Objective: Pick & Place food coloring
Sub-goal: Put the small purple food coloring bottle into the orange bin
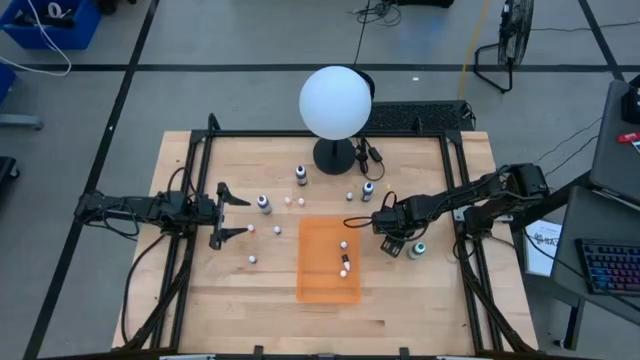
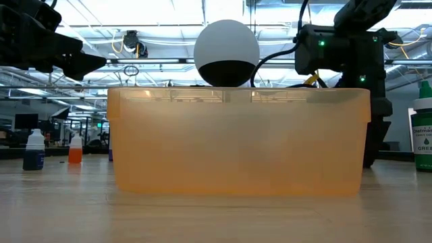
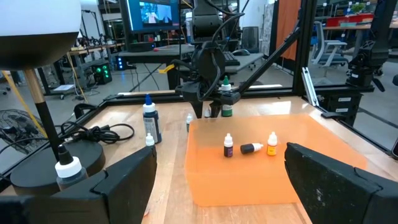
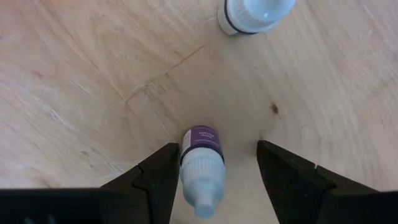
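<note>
Pick step. Right gripper point(image 4: 211, 180) low over table point(image 1: 420, 300) just right of orange bin point(image 1: 315, 285), fingers apart, straddling a purple-label bottle point(image 4: 200, 163). Next: close squarely, lift, carry into bin. Left gripper point(image 1: 232, 212) open, waiting left.

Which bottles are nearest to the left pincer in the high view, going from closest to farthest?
From the open left pincer:
1. Dark bottle, just beside it.
2. Middle bottle, left of the lamp base.
3. Third bottle, right of that base.
4. Green-topped bottle, far right, by the right pincer.
</note>
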You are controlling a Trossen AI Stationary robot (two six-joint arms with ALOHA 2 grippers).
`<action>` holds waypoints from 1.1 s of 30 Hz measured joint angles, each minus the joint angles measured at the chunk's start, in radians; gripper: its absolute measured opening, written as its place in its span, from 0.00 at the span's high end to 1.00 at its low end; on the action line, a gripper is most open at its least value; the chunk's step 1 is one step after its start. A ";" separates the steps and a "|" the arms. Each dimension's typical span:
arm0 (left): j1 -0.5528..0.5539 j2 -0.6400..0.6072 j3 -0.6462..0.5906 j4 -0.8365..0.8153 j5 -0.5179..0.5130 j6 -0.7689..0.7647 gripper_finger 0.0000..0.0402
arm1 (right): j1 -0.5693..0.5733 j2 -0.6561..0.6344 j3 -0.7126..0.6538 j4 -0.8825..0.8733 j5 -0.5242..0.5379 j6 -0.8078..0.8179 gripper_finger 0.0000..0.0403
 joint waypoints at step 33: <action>0.000 0.000 0.000 0.000 0.000 0.000 0.12 | 0.000 0.001 -0.001 0.019 -0.003 0.018 0.50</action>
